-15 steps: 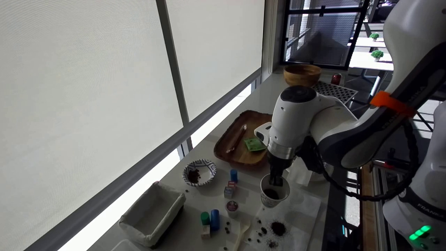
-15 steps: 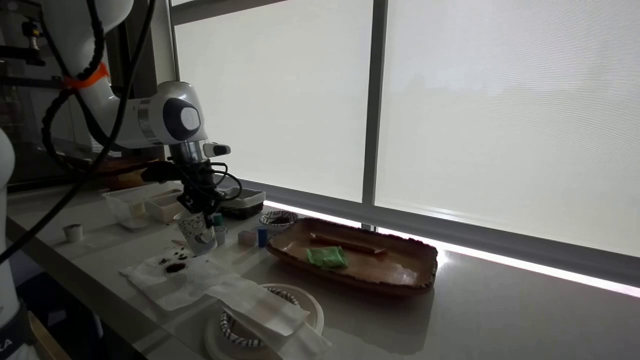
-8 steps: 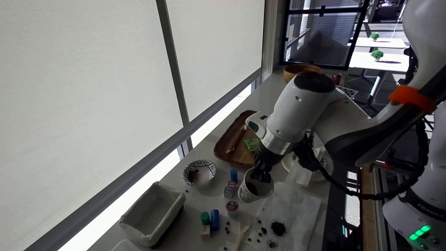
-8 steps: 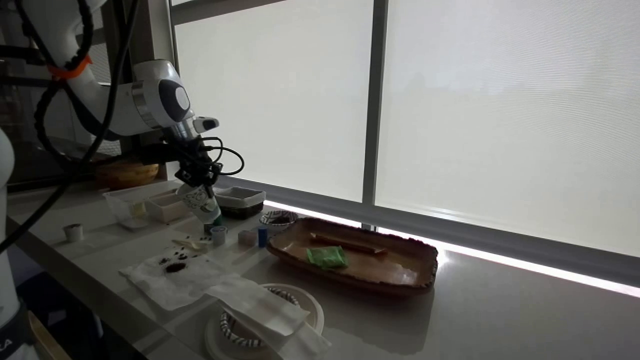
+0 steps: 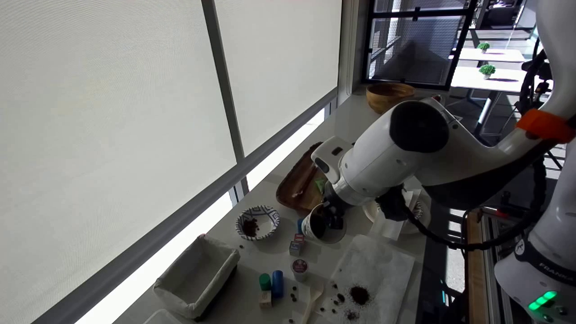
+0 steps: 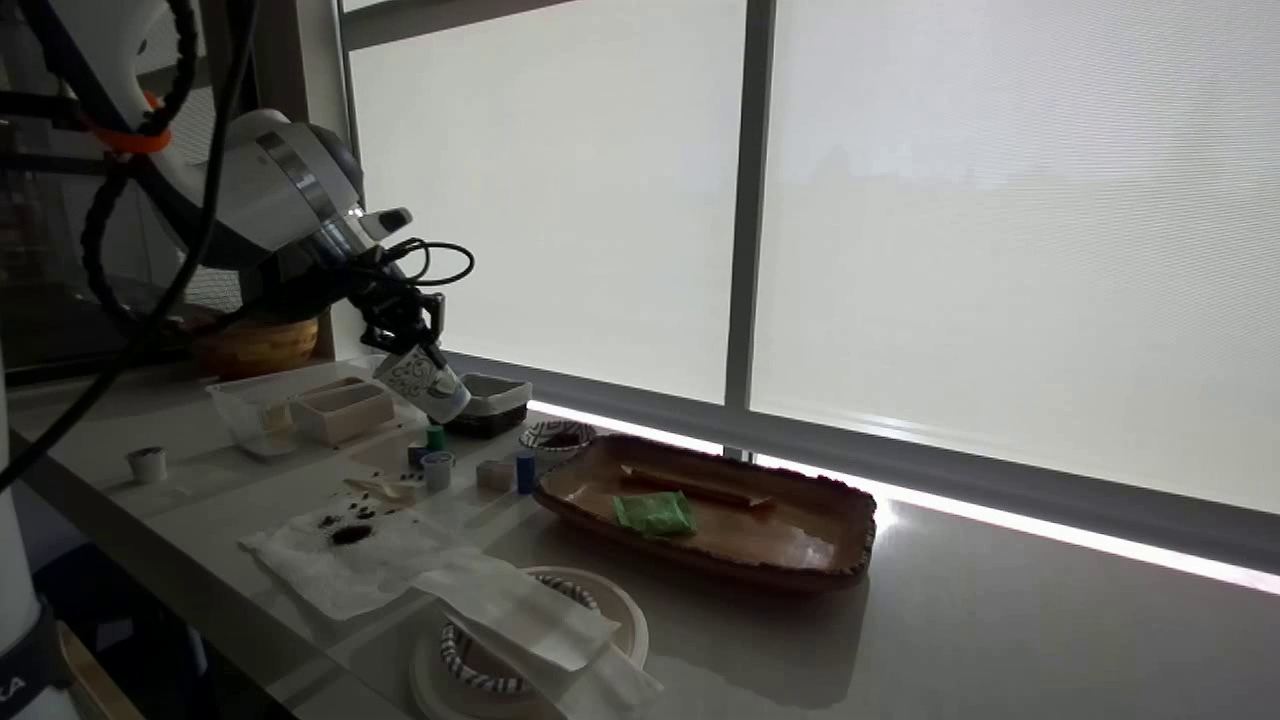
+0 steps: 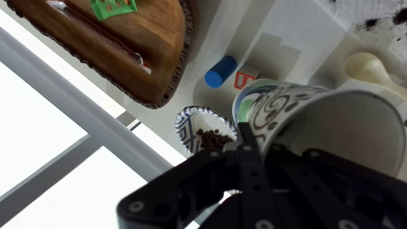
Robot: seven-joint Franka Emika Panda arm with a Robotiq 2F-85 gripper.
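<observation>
The cup (image 6: pixel 424 386) is white with brown swirls, the bowl (image 5: pixel 268 221) is white with blue geometric lines, and the packet (image 6: pixel 655 514) is green.

In the wrist view, the right edge cuts off the wooden spoon (image 7: pixel 378 75) beyond the patterned paper cup (image 7: pixel 324 124). In an exterior view, that cup partly hides the blue cylinder (image 5: pixel 300 226).

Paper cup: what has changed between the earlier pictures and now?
The paper cup has risen and moved toward the shaded window, tipping further over, its base swinging to that side. The gripper has tilted along with it. Nothing was taken or let go: the gripper stays shut on the cup's wall. The patterned bowl, the wooden tray and the paper towel with its dark powder stayed as they were.
</observation>
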